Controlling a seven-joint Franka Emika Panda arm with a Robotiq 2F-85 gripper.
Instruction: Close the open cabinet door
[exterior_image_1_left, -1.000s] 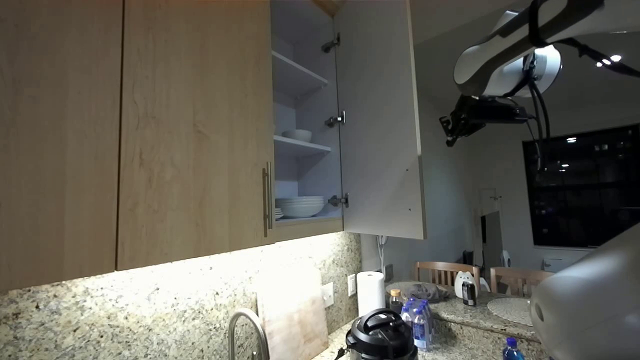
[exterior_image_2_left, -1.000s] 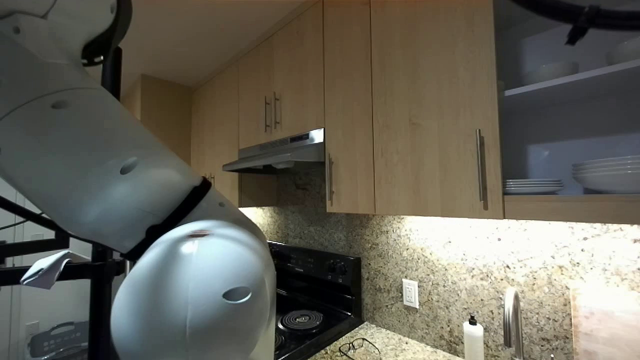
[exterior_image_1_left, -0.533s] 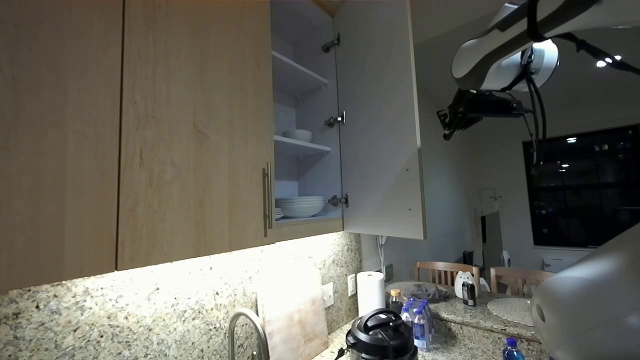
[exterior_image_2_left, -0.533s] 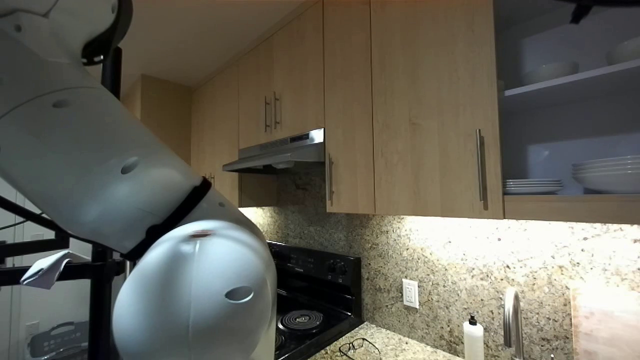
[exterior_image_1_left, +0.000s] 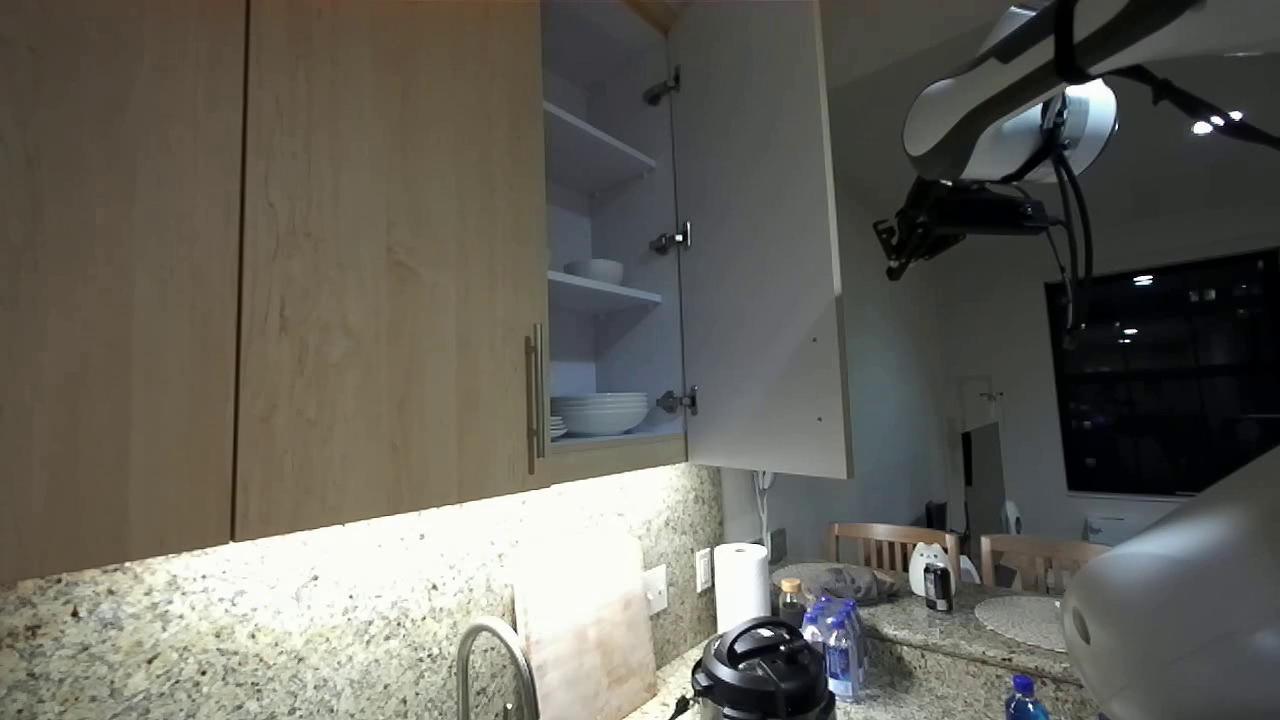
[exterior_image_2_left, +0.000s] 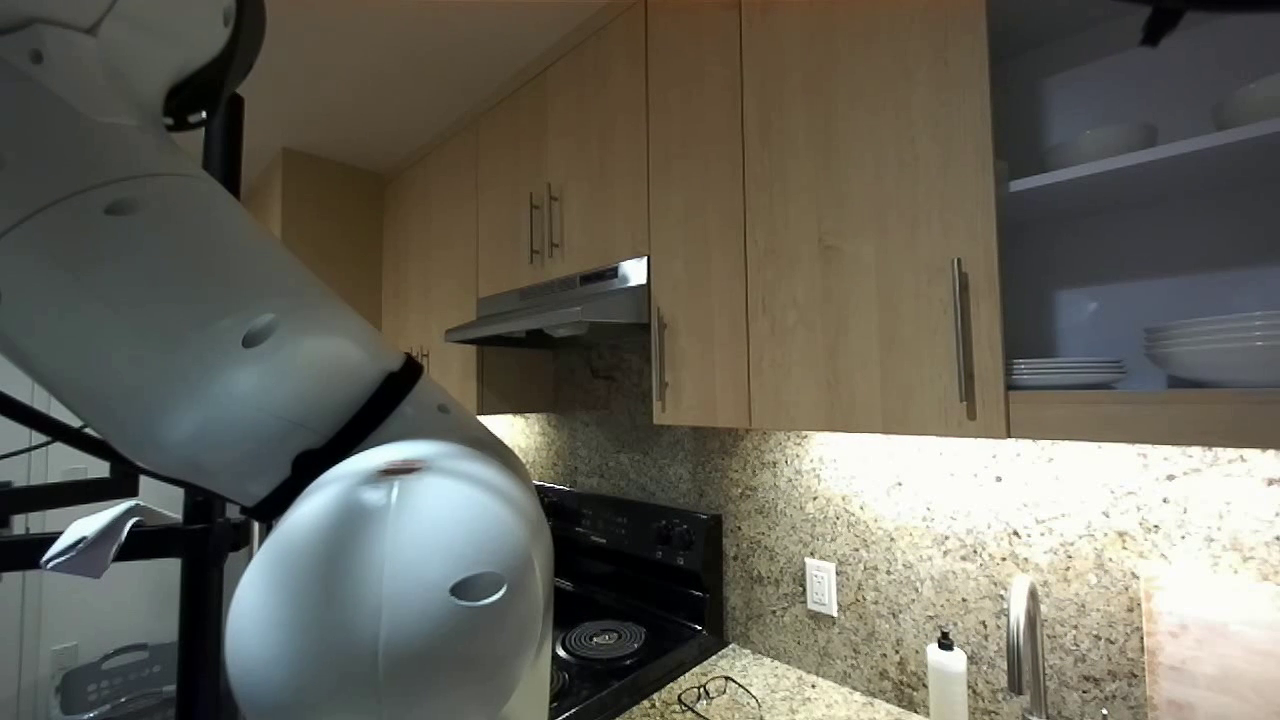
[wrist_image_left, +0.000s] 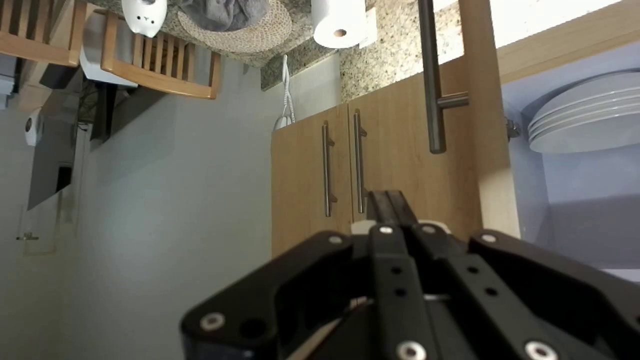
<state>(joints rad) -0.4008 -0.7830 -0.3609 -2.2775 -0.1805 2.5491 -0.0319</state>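
The cabinet door (exterior_image_1_left: 760, 240) stands wide open in an exterior view, its whitish inner face showing and its hinges on the cabinet side. In the wrist view the door (wrist_image_left: 492, 150) is seen nearly edge-on, with its metal bar handle (wrist_image_left: 432, 75) sticking out on the left. My gripper (exterior_image_1_left: 890, 255) hangs in the air to the right of the door's free edge in that exterior view, apart from it. In the wrist view the gripper (wrist_image_left: 390, 197) has its fingers together with nothing between them. The door and the gripper are out of view in an exterior view that shows the stove.
The open cabinet holds white plates and bowls (exterior_image_1_left: 600, 413). Closed wide doors (exterior_image_1_left: 400, 250) adjoin it, one with a bar handle (exterior_image_1_left: 540, 390). Below are a faucet (exterior_image_1_left: 495, 640), a black-lidded cooker (exterior_image_1_left: 765, 665), bottles (exterior_image_1_left: 840, 650) and a paper towel roll (exterior_image_1_left: 742, 585).
My gripper and arm moved slightly up and to the left in an exterior view between one second and half a second ago, then stayed still. The door has not moved.
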